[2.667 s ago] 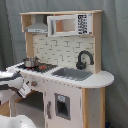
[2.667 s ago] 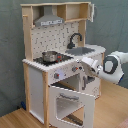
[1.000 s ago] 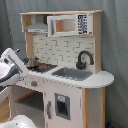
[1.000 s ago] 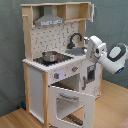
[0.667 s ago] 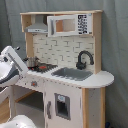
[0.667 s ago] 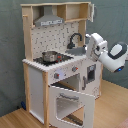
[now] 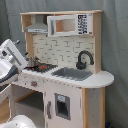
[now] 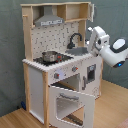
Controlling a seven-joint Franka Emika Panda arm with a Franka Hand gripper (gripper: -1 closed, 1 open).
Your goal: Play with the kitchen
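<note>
The kitchen [image 8: 62, 65] stands on the wooden floor [image 8: 115, 107] against a grey curtain, its oven door [image 8: 71, 103] hanging open and a small pot [image 8: 50, 56] on the stovetop. The claw [image 8: 93, 41] hovers beside the sink, probably choosing a part; it is spread.

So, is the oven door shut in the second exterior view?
No, the oven door hangs swung out sideways and open below the stovetop, showing the dark oven cavity behind it.
</note>
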